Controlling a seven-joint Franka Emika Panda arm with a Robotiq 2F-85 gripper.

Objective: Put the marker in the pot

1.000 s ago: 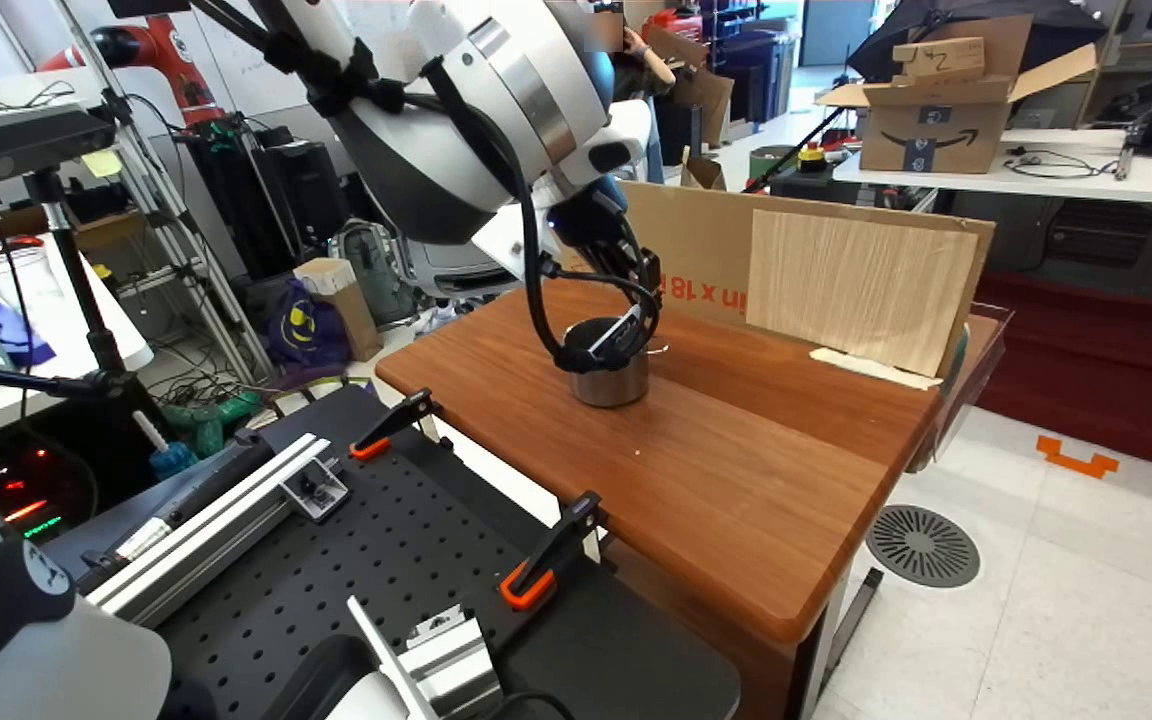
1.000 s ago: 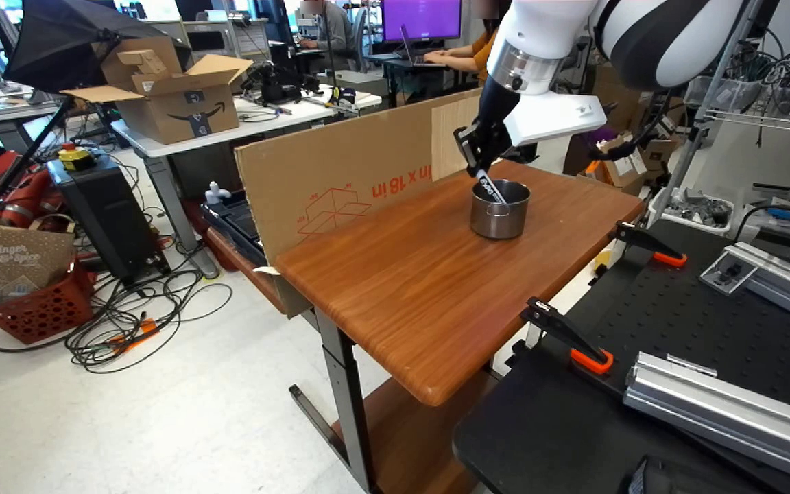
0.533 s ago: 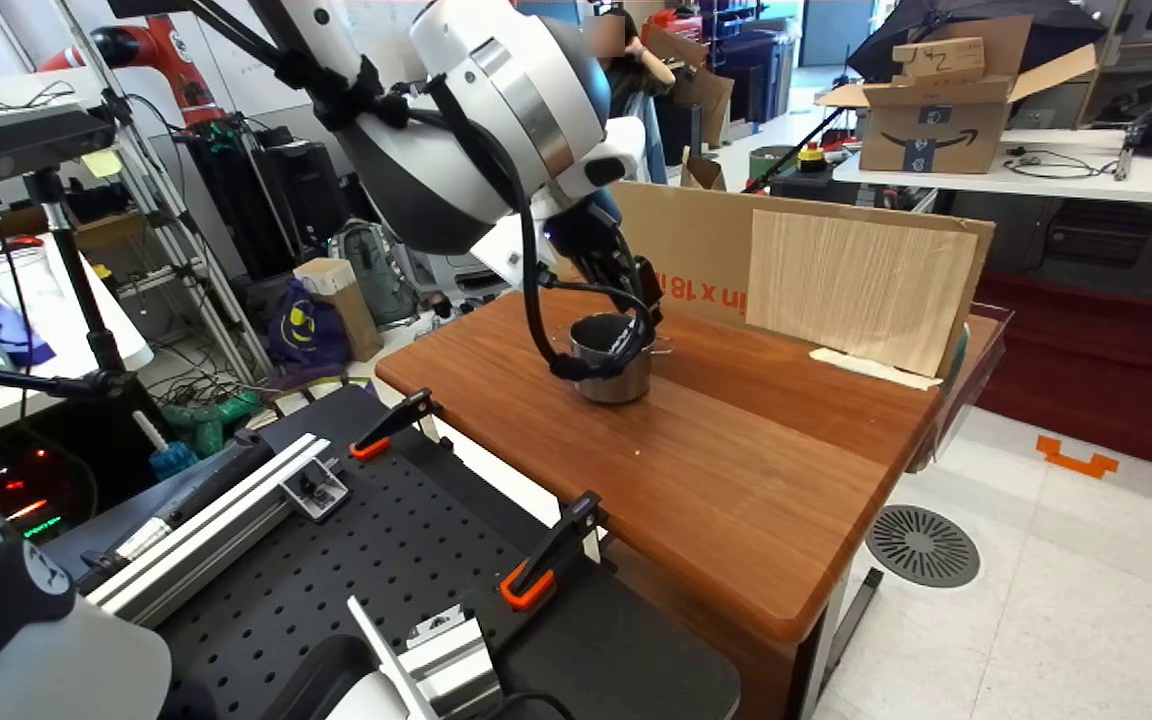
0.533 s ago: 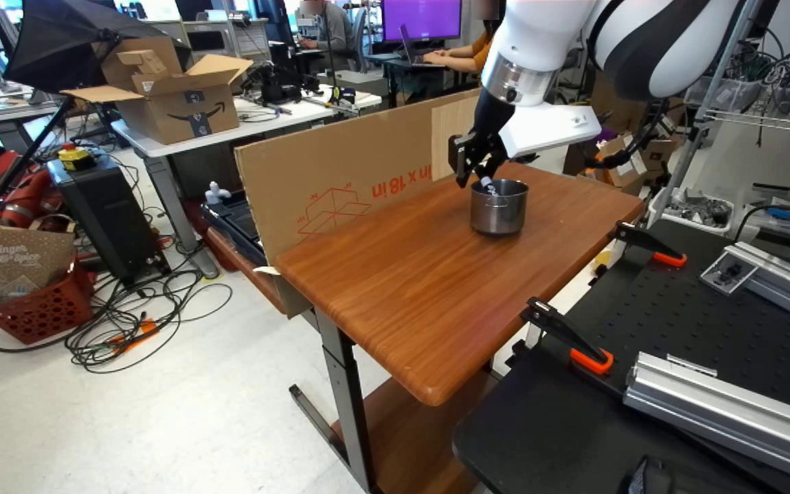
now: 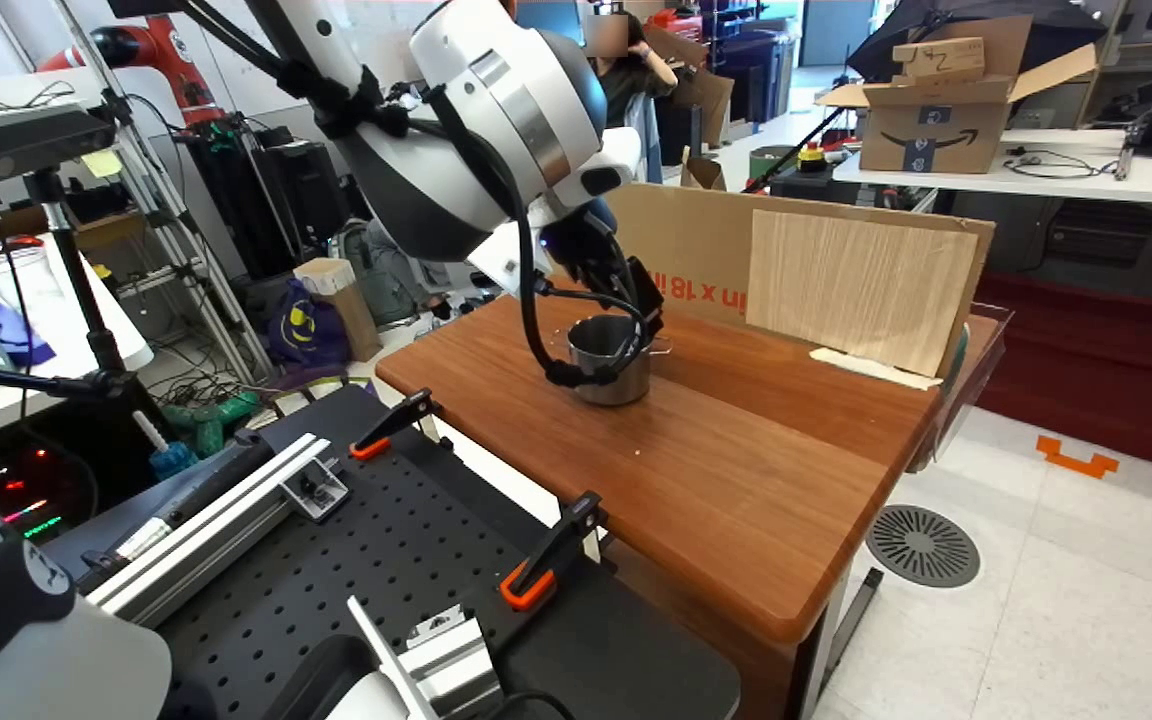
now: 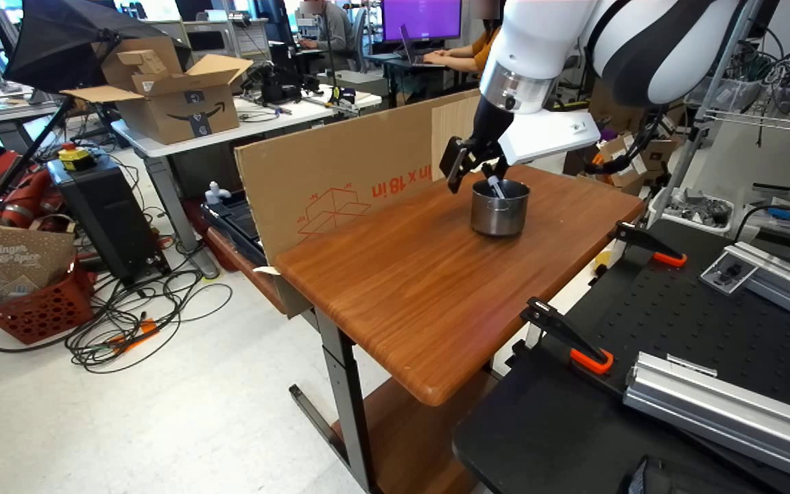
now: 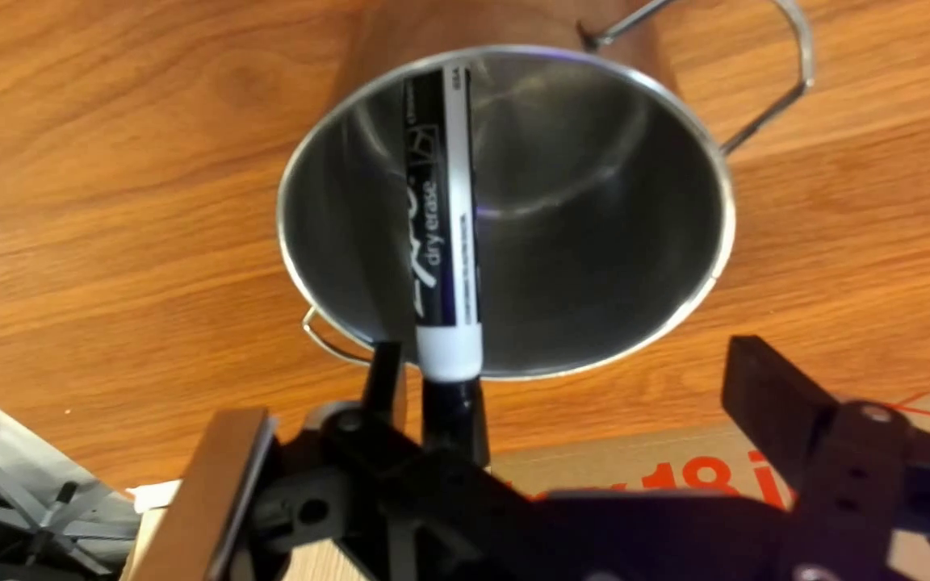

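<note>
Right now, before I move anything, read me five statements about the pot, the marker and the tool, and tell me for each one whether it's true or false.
1. The pot stands on the brown tabletop. True.
2. The pot has nothing to hold it by. False: wire handles stick out from its sides in the wrist view.
3. The tool is open, its jaws wide apart. True.
4. The words "dry erase" are printed on the marker. True.
5. The marker lies flat on the tabletop, away from the pot. False: it slants at the pot's mouth, its dark end reaching out past the rim in the wrist view.
</note>
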